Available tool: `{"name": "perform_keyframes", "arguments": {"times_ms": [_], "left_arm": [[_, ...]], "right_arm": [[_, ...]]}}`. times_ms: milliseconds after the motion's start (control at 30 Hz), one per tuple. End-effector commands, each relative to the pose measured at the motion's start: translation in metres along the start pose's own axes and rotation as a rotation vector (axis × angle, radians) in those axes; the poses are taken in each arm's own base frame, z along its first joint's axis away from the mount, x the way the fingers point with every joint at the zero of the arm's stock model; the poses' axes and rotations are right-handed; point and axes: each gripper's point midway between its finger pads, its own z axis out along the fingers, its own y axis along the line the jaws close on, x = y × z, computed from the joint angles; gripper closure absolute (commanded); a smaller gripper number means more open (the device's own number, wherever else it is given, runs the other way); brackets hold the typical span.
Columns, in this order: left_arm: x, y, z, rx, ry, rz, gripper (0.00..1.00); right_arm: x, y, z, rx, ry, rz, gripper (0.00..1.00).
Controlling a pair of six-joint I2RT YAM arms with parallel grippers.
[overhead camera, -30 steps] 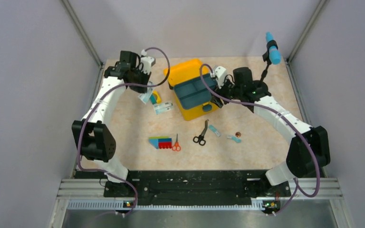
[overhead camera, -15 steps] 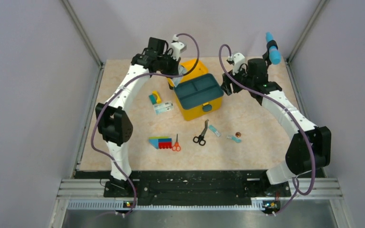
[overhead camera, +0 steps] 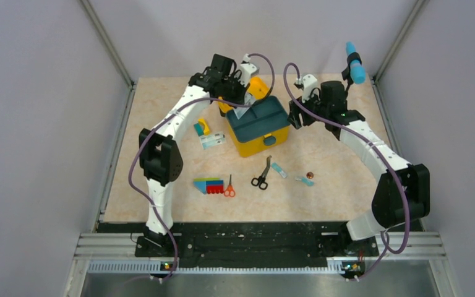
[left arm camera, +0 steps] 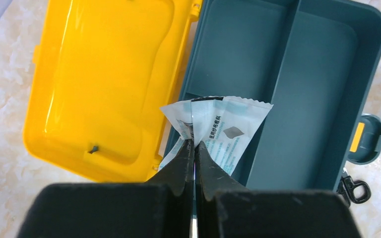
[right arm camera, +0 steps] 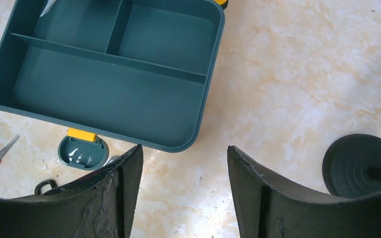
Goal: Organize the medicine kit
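Observation:
The yellow medicine kit (overhead camera: 248, 143) stands open at the table's back, its lid (left arm camera: 99, 84) laid back. A dark teal compartment tray (overhead camera: 266, 120) sits in the box. My left gripper (overhead camera: 242, 109) is shut on a white printed packet (left arm camera: 228, 126) and holds it over the tray's (left arm camera: 307, 74) left compartment, beside the lid hinge. My right gripper (overhead camera: 294, 116) is open and empty just right of the kit, over bare table; in the right wrist view it (right arm camera: 183, 151) is beside the tray's (right arm camera: 104, 101) corner and the teal latch (right arm camera: 82, 151).
Left of the kit lie white packets (overhead camera: 212, 141) and a yellow and teal item (overhead camera: 201, 128). In front lie a multicoloured block (overhead camera: 208, 185), orange scissors (overhead camera: 229, 187), black scissors (overhead camera: 261, 177), two small packets (overhead camera: 279, 170) and a copper ball (overhead camera: 310, 175). A blue-tipped stand (overhead camera: 354, 65) is back right.
My left arm has swung right from the packets left of the kit to above the tray, carrying a white packet. My right gripper has drawn back from the tray's right edge.

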Motion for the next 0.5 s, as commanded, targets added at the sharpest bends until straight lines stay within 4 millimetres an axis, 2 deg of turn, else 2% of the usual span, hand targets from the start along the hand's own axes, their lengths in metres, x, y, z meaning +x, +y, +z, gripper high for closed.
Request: {"name": "perform_keyframes", "arguments": {"times_ms": [0,267,467], "left_arm": [[0.002,0.006,-0.004,-0.032,0.015,0.051,1.00],[0.027,-0.005,-0.001,0.013,0.084,0.034,1.00],[0.033,-0.005,0.000,0.005,0.100,0.012,1.00]], "right_arm": [[-0.022,-0.004,-0.012,0.029,-0.077,-0.009,0.37],[-0.018,-0.004,-0.011,0.022,-0.071,0.002,0.38],[-0.016,-0.003,-0.009,0.018,-0.065,0.004,0.38]]}}
